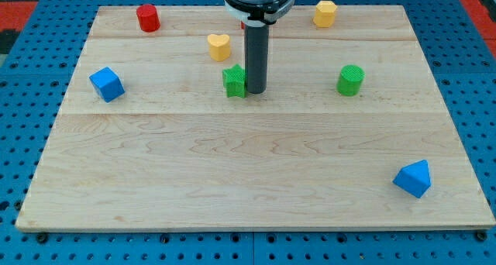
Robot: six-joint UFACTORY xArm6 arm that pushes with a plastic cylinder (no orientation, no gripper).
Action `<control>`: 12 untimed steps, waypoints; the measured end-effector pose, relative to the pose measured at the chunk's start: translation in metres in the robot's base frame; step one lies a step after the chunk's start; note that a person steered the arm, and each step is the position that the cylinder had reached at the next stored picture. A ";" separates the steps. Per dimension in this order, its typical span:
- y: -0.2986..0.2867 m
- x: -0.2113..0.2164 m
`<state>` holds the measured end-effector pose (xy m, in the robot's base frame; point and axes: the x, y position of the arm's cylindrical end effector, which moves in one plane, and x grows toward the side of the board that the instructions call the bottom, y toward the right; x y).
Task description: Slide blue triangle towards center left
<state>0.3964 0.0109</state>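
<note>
The blue triangle (412, 178) lies near the view's bottom right corner of the wooden board (232, 172). My tip (255, 91) rests on the board at upper centre, touching the right side of a green star-like block (234, 81). The tip is far up and to the left of the blue triangle. The rod rises straight to the arm's dark body at the view's top.
A blue cube (107, 84) sits at centre left. A red cylinder (148, 18) is at top left. A yellow heart (219, 46) lies above the green star. A yellow hexagon (325, 13) is at top right. A green cylinder (350, 80) sits right of centre.
</note>
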 end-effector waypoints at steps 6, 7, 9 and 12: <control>0.260 0.118; 0.250 0.146; 0.161 0.172; 0.106 0.200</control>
<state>0.5961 0.1165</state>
